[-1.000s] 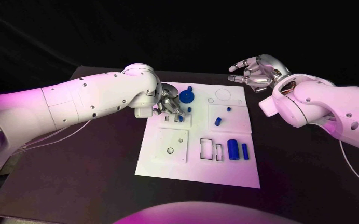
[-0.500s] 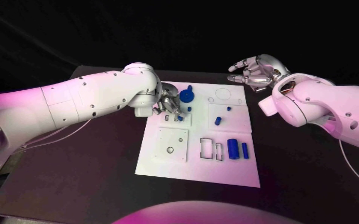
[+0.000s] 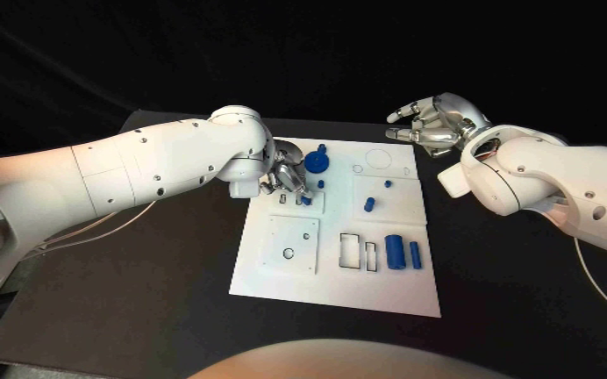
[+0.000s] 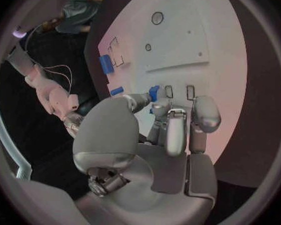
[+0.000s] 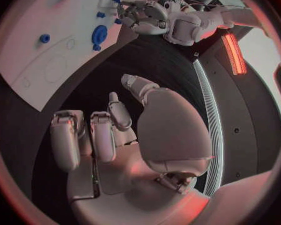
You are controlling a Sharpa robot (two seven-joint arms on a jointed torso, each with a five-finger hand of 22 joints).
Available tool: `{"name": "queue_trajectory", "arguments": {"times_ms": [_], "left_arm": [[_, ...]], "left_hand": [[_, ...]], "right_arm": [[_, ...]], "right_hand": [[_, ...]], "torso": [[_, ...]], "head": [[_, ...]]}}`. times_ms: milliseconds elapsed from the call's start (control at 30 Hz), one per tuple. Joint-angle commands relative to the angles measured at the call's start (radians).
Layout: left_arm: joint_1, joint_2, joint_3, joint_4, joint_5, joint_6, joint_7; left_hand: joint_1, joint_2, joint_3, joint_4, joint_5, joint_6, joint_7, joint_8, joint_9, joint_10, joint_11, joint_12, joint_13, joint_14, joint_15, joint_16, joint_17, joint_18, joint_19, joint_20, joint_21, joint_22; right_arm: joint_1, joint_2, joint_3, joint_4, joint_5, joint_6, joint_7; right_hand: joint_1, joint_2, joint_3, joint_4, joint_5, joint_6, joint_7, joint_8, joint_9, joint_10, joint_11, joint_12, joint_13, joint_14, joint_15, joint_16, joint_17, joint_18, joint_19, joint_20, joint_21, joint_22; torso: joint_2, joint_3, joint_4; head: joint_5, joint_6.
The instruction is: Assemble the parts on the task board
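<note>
The white task board (image 3: pixel 332 284) lies in the middle of the black table. My left hand (image 3: pixel 281 177) hovers over the board's far left part and pinches a small blue part (image 3: pixel 306 199) between thumb and a finger. In the left wrist view this small blue part (image 4: pixel 153 91) sits just beside two narrow slots (image 4: pixel 168 91) in the board. My right hand (image 3: pixel 434 125) hangs beyond the board's far right corner, fingers apart and holding nothing. A round blue part (image 3: pixel 315 162) stands just past the left hand.
Two blue cylinders (image 3: pixel 394 253) lie side by side on the board's near right part, next to two empty rectangular outlines (image 3: pixel 348 251). Small blue pegs (image 3: pixel 368 205) stand mid-board. A raised square plate (image 3: pixel 292 244) with holes sits near left.
</note>
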Motion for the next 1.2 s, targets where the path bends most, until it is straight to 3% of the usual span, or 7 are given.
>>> {"name": "queue_trajectory", "arguments": {"times_ms": [33, 200, 367, 700, 967, 1200], "left_arm": [[0.000, -0.002, 0.000, 0.005, 0.033, -0.013, 0.006], [0.000, -0.017, 0.001, 0.022, 0.058, -0.055, 0.014], [-0.001, -0.043, 0.001, 0.048, 0.080, -0.108, 0.025], [-0.015, -0.109, 0.001, 0.119, 0.051, -0.224, 0.069], [-0.042, -0.162, 0.001, 0.182, -0.042, -0.327, 0.103], [-0.069, -0.176, 0.001, 0.201, -0.098, -0.401, 0.120]], "left_hand": [[-0.018, -0.001, 0.151, -0.140, 0.006, -0.008, 0.001, 0.009, 0.011, -0.002, 0.001, -0.006, -0.001, 0.064, -0.002, -0.005, 0.133, -0.016, -0.002, -0.003, 0.007, 0.004], [-0.037, -0.008, 0.188, -0.168, 0.019, -0.001, 0.000, 0.021, 0.022, 0.009, 0.000, -0.003, 0.005, 0.068, -0.003, 0.000, 0.142, -0.016, 0.000, -0.003, 0.010, 0.007], [-0.069, -0.029, 0.224, -0.200, 0.107, 0.016, -0.005, 0.035, 0.034, 0.029, -0.006, 0.004, 0.016, 0.069, -0.008, 0.000, 0.144, -0.018, 0.008, -0.006, 0.018, 0.019], [-0.090, -0.053, 0.239, -0.223, 0.193, 0.041, -0.015, 0.044, 0.041, 0.063, -0.015, 0.021, 0.045, 0.070, -0.017, 0.001, 0.147, -0.022, 0.023, -0.013, 0.031, 0.044], [-0.093, -0.062, 0.242, -0.228, 0.212, 0.050, -0.018, 0.046, 0.042, 0.077, -0.019, 0.030, 0.060, 0.070, -0.020, 0.001, 0.148, -0.026, 0.035, -0.016, 0.040, 0.064], [-0.097, -0.069, 0.245, -0.227, 0.225, 0.058, -0.021, 0.046, 0.042, 0.089, -0.022, 0.037, 0.073, 0.070, -0.023, 0.001, 0.148, -0.029, 0.046, -0.018, 0.048, 0.081]], "right_arm": [[-0.002, 0.002, 0.000, -0.001, -0.007, 0.018, -0.002], [-0.003, 0.002, -0.001, -0.002, -0.007, 0.019, -0.001], [-0.003, 0.001, -0.001, -0.002, -0.006, 0.019, -0.001], [-0.004, -0.005, -0.002, -0.002, -0.006, 0.018, -0.001], [-0.004, -0.011, -0.002, -0.001, -0.006, 0.016, -0.001], [-0.005, -0.014, -0.003, -0.001, -0.006, 0.016, -0.001]], "right_hand": [[-0.009, 0.002, 0.000, 0.005, 0.000, 0.003, -0.004, 0.006, 0.001, -0.006, 0.000, -0.003, -0.001, 0.063, 0.002, -0.003, 0.094, 0.010, 0.059, 0.002, -0.006, 0.186], [-0.010, 0.002, 0.000, 0.006, 0.000, 0.002, -0.004, 0.007, 0.001, -0.006, 0.000, -0.003, -0.001, 0.063, 0.002, -0.002, 0.095, 0.010, 0.058, 0.002, -0.008, 0.185], [-0.010, 0.002, 0.000, 0.006, 0.000, 0.002, -0.004, 0.007, 0.001, -0.006, 0.000, -0.003, -0.001, 0.063, 0.002, -0.002, 0.095, 0.010, 0.058, 0.002, -0.008, 0.185], [-0.011, 0.002, 0.000, 0.007, 0.000, 0.002, -0.004, 0.007, 0.001, -0.007, 0.000, -0.003, -0.002, 0.063, 0.001, -0.002, 0.096, 0.010, 0.058, 0.002, -0.007, 0.185], [-0.011, 0.002, -0.001, 0.008, 0.000, 0.002, -0.004, 0.008, 0.001, -0.006, 0.000, -0.002, -0.001, 0.063, 0.001, -0.002, 0.096, 0.010, 0.058, 0.002, -0.008, 0.185], [-0.011, 0.002, -0.001, 0.008, 0.000, 0.002, -0.004, 0.008, 0.001, -0.006, 0.000, -0.002, -0.001, 0.063, 0.001, -0.002, 0.096, 0.010, 0.058, 0.002, -0.008, 0.185]], "torso": [[0.000, 0.0003, -0.0001], [0.000, 0.0005, -0.0001], [0.000, 0.0005, 0.0000], [0.001, 0.0004, 0.0024], [-0.001, -0.0001, 0.0035], [-0.002, -0.0006, 0.0049]], "head": [[0.002, 0.000], [0.003, 0.002], [0.002, 0.001], [-0.001, -0.002], [0.001, -0.006], [0.001, -0.007]]}}
